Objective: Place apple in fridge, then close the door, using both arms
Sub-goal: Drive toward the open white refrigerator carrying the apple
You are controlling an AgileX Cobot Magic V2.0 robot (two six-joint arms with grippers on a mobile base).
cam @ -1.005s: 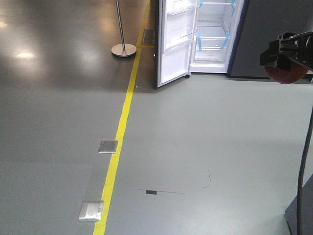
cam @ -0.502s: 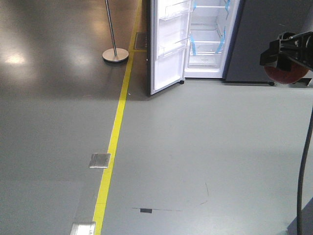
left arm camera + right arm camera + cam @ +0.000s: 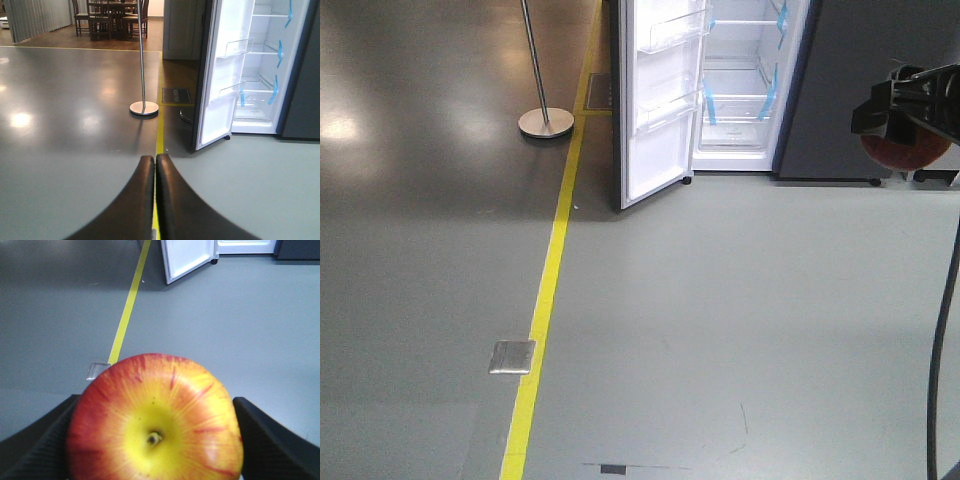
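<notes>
Grips the apple (image 3: 155, 425) between the two black fingers (image 3: 45, 440) of the right gripper (image 3: 156, 400), one finger touching each flank, stem end turned toward the wrist camera, yellow round the stem and streaked red toward the edges. In the front view, holds it up at the right edge of the frame, well above the grey floor (image 3: 740, 330) and well apart from the fridge (image 3: 745, 120). Keeps nothing in the left gripper (image 3: 155, 161): dark curved fingers (image 3: 142, 195) pressed together along a thin seam, with the yellow floor line (image 3: 545, 290) showing just past the tips. Finds the fridge at the far end of the floor, open, white inside, with glass shelves (image 3: 735, 97) and blue tape strips (image 3: 775, 82) at the shelf edges. Leaves the door (image 3: 655, 110) swung wide to the left, white lining and clear bins (image 3: 670, 30) facing out, its lower corner just right of the yellow line. Also takes in a steel stanchion pole (image 3: 532, 60) on a round base, left of the line on darker floor; a square metal floor plate (image 3: 512, 357) touching the line's left side, nearer the camera; and a black cable (image 3: 945, 330) running down the right edge.
</notes>
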